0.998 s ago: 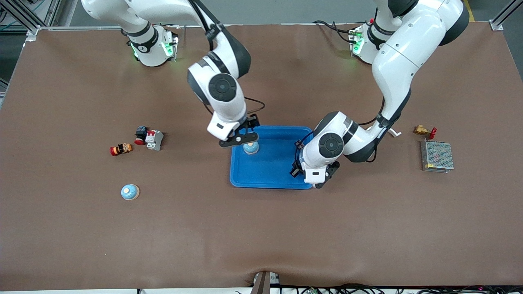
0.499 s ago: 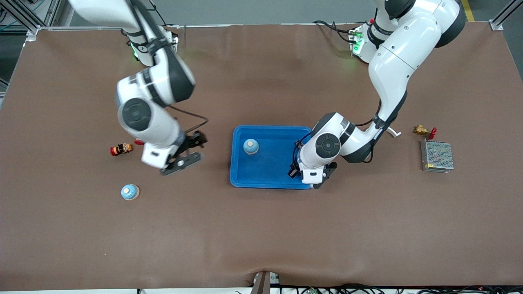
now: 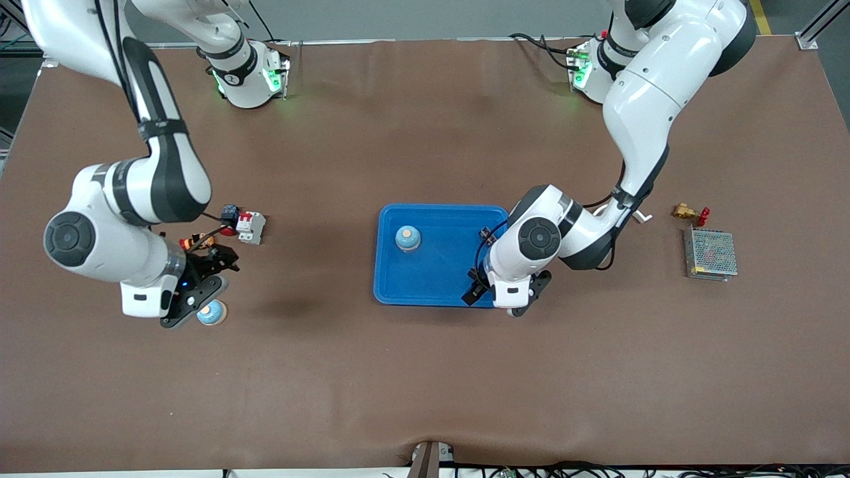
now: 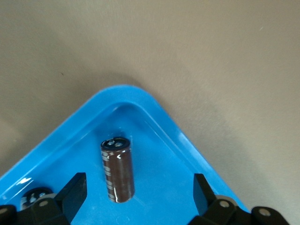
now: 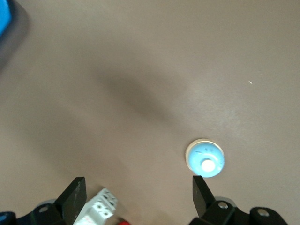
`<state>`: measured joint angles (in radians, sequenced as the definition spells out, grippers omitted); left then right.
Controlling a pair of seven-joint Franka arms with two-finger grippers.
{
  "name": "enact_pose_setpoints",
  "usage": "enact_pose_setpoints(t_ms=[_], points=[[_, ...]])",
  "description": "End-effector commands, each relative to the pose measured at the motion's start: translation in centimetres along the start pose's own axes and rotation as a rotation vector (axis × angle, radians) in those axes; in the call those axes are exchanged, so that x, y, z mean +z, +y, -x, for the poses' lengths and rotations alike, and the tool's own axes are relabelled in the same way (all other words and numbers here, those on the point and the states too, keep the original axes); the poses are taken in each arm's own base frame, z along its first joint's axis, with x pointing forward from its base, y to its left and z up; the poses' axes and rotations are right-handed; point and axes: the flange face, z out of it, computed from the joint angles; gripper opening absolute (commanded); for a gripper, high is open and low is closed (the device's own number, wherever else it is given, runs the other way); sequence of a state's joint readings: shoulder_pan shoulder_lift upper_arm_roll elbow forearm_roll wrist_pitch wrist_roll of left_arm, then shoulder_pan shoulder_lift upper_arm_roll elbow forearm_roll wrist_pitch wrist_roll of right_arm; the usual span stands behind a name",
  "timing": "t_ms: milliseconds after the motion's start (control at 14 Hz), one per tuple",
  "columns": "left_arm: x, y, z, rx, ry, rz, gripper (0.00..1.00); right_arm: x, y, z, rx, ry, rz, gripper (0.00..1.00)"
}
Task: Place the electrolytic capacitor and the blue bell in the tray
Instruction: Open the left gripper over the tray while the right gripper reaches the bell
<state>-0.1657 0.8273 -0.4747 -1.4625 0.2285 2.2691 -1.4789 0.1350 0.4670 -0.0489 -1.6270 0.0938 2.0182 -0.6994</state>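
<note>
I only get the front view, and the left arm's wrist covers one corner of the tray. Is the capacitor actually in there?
Observer: Yes. The left wrist view shows a dark electrolytic capacitor inside the tray, near a rounded corner.
Operator: Is it gripped?
Observer: No. The left gripper is open, its fingers on either side, clear of it.
Operator: And the right one?
Observer: The right wrist view shows the right gripper open over the table, with a blue bell beside one finger, untouched.
</note>
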Motion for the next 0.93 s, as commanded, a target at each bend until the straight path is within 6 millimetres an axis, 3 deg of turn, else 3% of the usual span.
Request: enact_pose_setpoints(t_ms=[0,214,356,499,855], points=[[-3.6,0.7,-1.4,0.015,0.041,-0.033,1.00,1.3,1.5,-1.0,-0.060,-0.029,0.034,1.00],[-7.6,0.5,-2.5,0.115,0.065,-0.048,1.00,2.9,3.6,-1.2,-0.136,-0.023,0.131,1.00],[-10.8,-0.4,-5.2,0.153,0.083,-0.045,1.00,5.6,6.6,0.5,-0.207,-0.028,0.122,1.00],[-14.9,-1.3,-7.5,0.231,0.117,-0.022,1.00,6.5,8.7,0.9,-0.240,-0.023,0.120,1.00],[-21.6,-4.7,-12.1,0.406,0.153,-0.070,1.00,7.8,8.8,0.8,-0.260,-0.022,0.119,1.00]])
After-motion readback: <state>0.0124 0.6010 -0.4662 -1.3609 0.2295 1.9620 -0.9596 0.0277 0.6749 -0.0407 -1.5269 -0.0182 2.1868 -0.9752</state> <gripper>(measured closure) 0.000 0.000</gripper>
